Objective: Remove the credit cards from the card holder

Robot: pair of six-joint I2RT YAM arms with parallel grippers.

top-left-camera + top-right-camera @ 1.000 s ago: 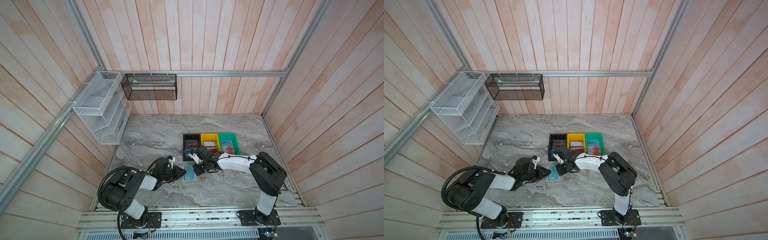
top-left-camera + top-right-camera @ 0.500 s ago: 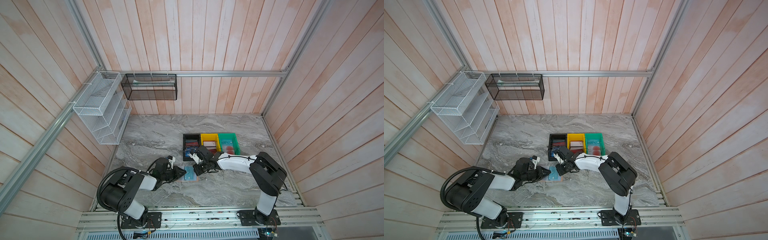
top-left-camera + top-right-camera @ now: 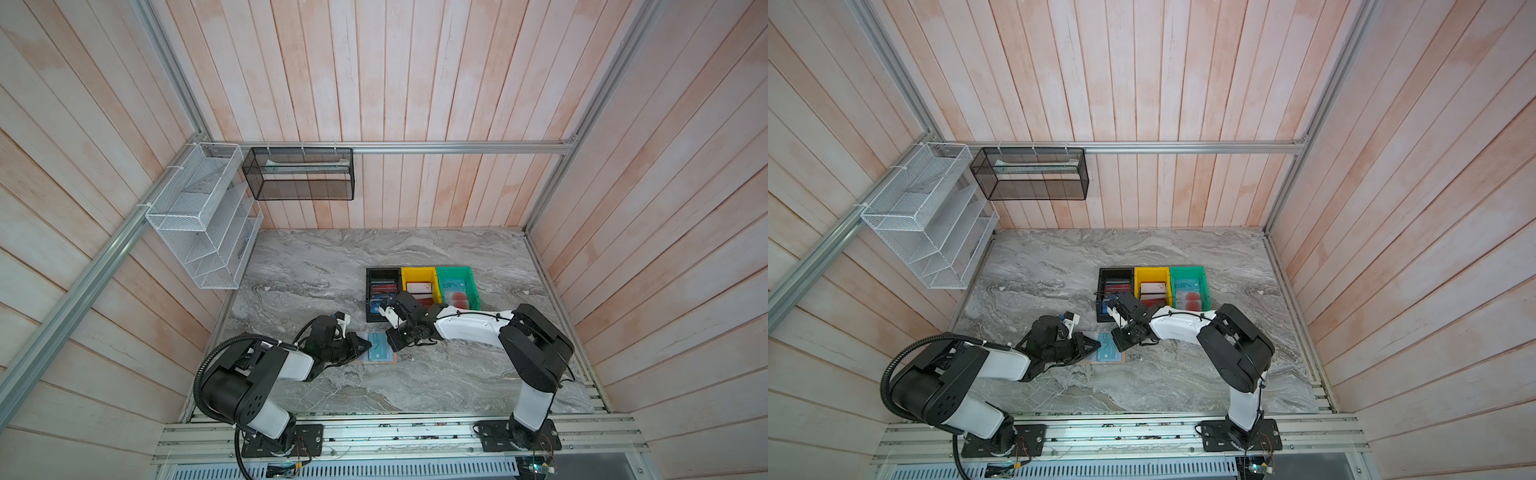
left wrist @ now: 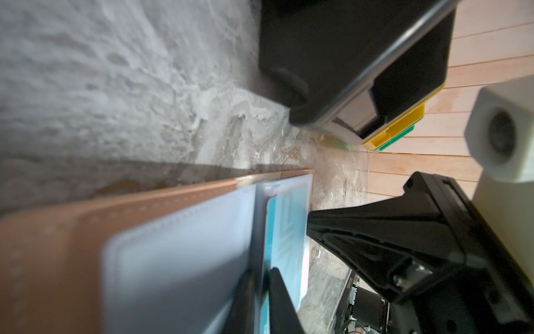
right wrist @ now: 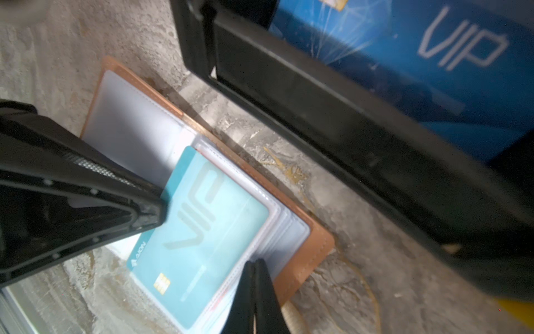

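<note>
The card holder (image 5: pixel 306 251) lies open on the counter (image 3: pixel 311 270), just near of the black bin (image 3: pixel 372 274). A teal card (image 5: pixel 202 225) sticks partway out of a clear sleeve toward the left. The left pincer (image 4: pixel 261 274) is almost closed, its 2 fingers nipping that card's exposed left edge. The right pincer (image 5: pixel 255 263) is fully closed, holds nothing, and appears to press its tip on the sleeves at the holder's right side. The pull should run flat and leftward along the sleeve while the right pincer pins the holder, so the holder neither slides nor lifts; so shallow a nip may slip. The black bin, yellow bin (image 3: pixel 417 272) and green bin (image 3: pixel 455 271) stand close on the far side, and the 2 arms crowd the holder, leaving little room.
</note>
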